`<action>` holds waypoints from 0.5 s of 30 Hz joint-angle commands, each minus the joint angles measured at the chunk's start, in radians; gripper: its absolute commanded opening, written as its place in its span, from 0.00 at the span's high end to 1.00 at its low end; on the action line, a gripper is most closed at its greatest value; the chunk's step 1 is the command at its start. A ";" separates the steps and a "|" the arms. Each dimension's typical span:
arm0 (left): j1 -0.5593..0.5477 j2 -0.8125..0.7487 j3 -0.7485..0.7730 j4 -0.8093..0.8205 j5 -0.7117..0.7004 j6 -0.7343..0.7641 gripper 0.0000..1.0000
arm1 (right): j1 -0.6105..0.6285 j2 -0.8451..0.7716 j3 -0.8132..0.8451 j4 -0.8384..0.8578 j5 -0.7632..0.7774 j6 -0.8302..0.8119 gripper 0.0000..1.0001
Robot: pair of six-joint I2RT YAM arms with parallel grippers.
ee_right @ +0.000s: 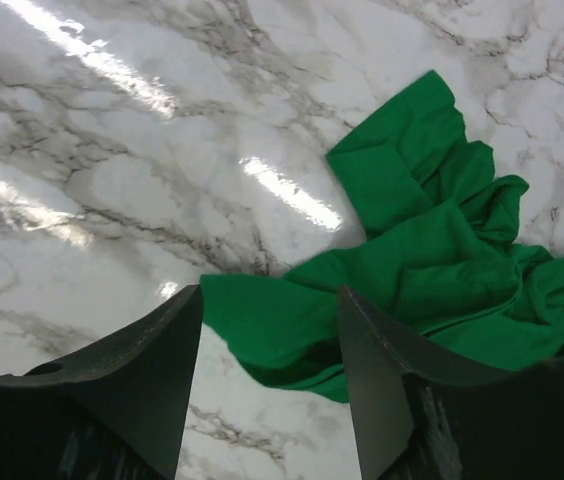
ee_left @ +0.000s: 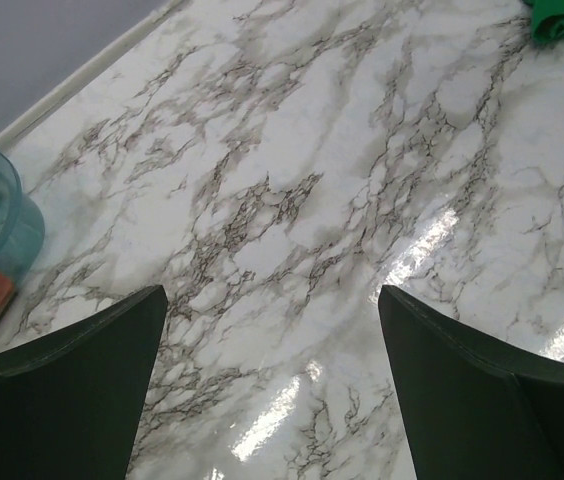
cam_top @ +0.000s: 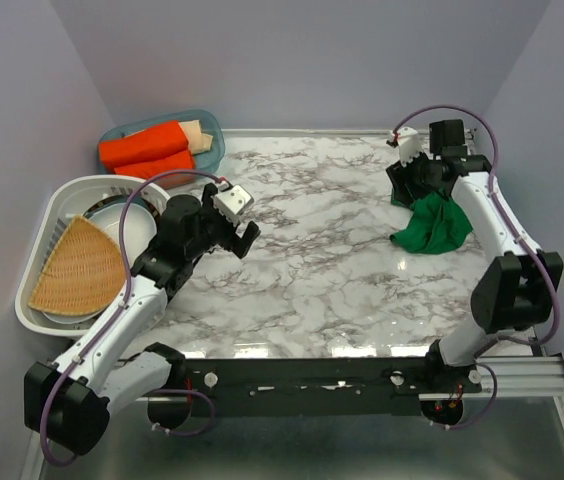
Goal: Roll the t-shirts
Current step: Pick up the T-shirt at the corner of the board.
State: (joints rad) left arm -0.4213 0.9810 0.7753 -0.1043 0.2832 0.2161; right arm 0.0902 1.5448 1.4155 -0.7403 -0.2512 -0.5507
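A green t-shirt lies crumpled on the marble table at the far right. It fills the right half of the right wrist view, and a corner of it shows in the left wrist view. My right gripper hovers at the shirt's far edge. It is open, with a flap of the green cloth lying between and below its fingers, and the jaws are not closed on it. My left gripper is open and empty over bare marble left of the table's middle.
A teal bin at the far left holds orange rolled cloths; its rim also shows in the left wrist view. A white basket at the left holds a woven mat and a white bowl.
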 commanded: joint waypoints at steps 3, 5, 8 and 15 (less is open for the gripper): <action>-0.008 0.027 0.044 -0.043 0.083 -0.044 0.01 | -0.076 0.262 0.187 -0.019 0.145 -0.043 0.42; -0.008 0.041 0.051 -0.055 0.096 -0.026 0.01 | -0.133 0.296 0.247 -0.016 0.173 -0.014 0.42; -0.008 0.062 0.059 -0.054 0.102 -0.006 0.01 | -0.199 0.385 0.342 -0.074 0.187 0.020 0.42; -0.008 0.117 0.093 -0.032 0.108 -0.011 0.01 | -0.254 0.503 0.413 -0.110 0.224 -0.015 0.41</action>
State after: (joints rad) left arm -0.4259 1.0752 0.8211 -0.1337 0.3553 0.1978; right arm -0.1532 1.9873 1.7748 -0.7906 -0.0849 -0.5510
